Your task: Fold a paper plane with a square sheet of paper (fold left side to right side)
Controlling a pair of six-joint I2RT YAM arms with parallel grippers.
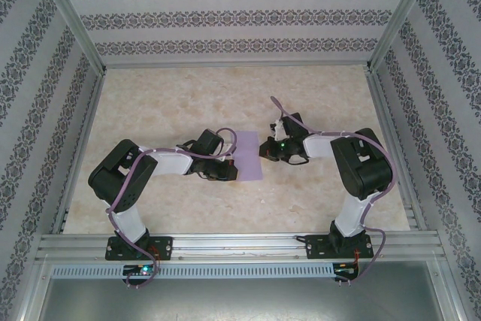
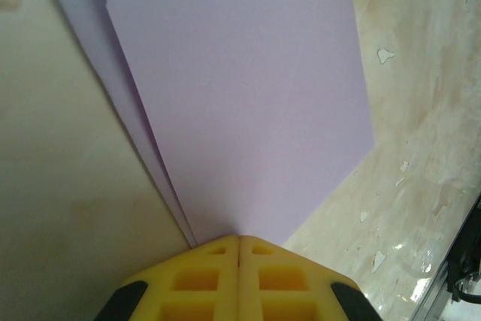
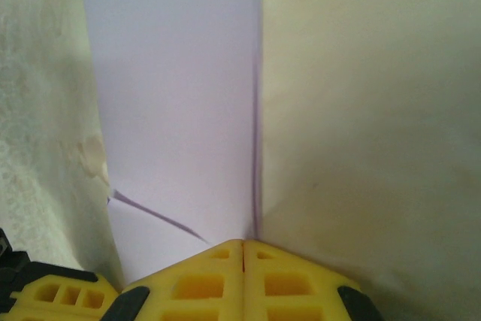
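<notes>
The square sheet of paper [image 1: 249, 155] lies mid-table, lavender, doubled over into a narrow upright rectangle; the paper plane is out of view. My left gripper [image 1: 228, 169] is shut, its yellow tips touching the sheet's lower left part. In the left wrist view the sheet [image 2: 240, 95] shows two slightly offset layers running to the shut tips [image 2: 239, 238]. My right gripper [image 1: 264, 152] is shut at the sheet's right edge. In the right wrist view its tips [image 3: 243, 243] meet that long edge of the sheet [image 3: 180, 95], and a thin dark slanted line crosses the sheet's near corner.
The pale marbled tabletop [image 1: 165, 103] is ringed by aluminium rails and patterned walls [image 1: 233, 16]. Small white flecks mark the table [image 2: 385, 54] beside the sheet. The left gripper's yellow finger [image 3: 45, 295] shows close by in the right wrist view.
</notes>
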